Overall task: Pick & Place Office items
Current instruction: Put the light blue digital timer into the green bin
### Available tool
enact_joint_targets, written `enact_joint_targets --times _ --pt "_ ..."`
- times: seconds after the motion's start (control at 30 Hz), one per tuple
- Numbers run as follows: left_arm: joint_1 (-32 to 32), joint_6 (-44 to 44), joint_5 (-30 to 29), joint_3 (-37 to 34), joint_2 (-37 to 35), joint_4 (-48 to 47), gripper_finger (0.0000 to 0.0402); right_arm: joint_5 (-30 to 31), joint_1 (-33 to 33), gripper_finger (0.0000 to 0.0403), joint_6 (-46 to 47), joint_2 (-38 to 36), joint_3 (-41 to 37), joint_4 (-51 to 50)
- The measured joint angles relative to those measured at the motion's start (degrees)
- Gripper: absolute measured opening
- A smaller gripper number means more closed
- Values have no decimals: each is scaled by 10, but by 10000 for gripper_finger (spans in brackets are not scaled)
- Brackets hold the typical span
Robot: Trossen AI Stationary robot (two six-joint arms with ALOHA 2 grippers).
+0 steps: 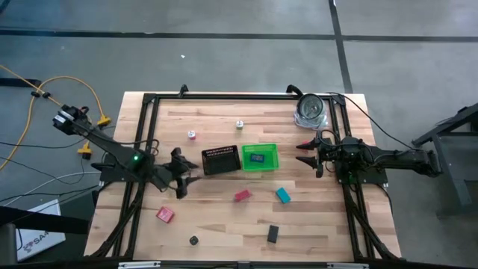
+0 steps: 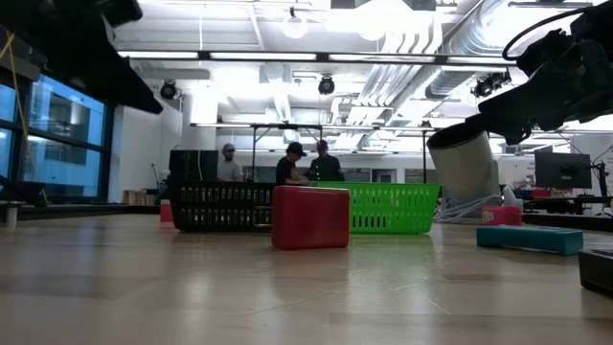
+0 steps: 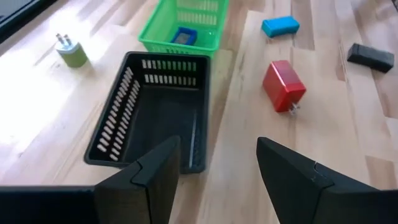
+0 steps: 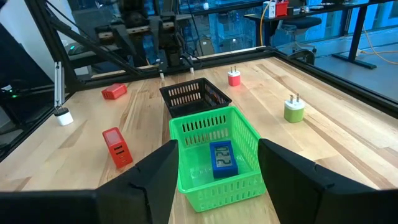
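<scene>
Now we see the left gripper (image 1: 184, 173) spread empty beside the black mesh tray (image 1: 220, 160), the right gripper (image 1: 305, 152) spread empty near the green bin (image 1: 272, 158) holding a blue block (image 1: 258, 158); a red block (image 1: 242, 196) lies on the bench (image 1: 224, 224).

Black mesh tray (image 1: 220, 160) touching green bin (image 1: 259, 158), blue item (image 1: 258, 158) inside, table (image 1: 224, 119) centre

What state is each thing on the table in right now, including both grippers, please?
green bin: upright, holds one blue item.
black mesh tray: upright, empty.
red block: on the table, outside the trays.
teal block: on the table, loose.
black block: on the table, loose.
left gripper: open, empty, by the black mesh tray.
right gripper: open, empty, facing the green bin.
</scene>
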Motion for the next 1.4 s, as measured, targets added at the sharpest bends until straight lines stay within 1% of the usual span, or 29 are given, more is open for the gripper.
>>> enact_joint_targets --times 0.17,0.33,0.63,1.23,1.4 --pt "17 1 2 -44 -60 16 204 0 0 207 0 0 0 0" --pt "38 1 0 -52 -87 15 204 0 0 207 0 0 0 0" --pt "58 1 -1 -52 -85 15 204 0 0 207 0 0 0 0" --pt "59 1 -1 -52 -85 15 204 0 0 207 2 0 0 1" --pt "59 1 -1 -52 -85 15 204 0 0 207 64 0 0 4"
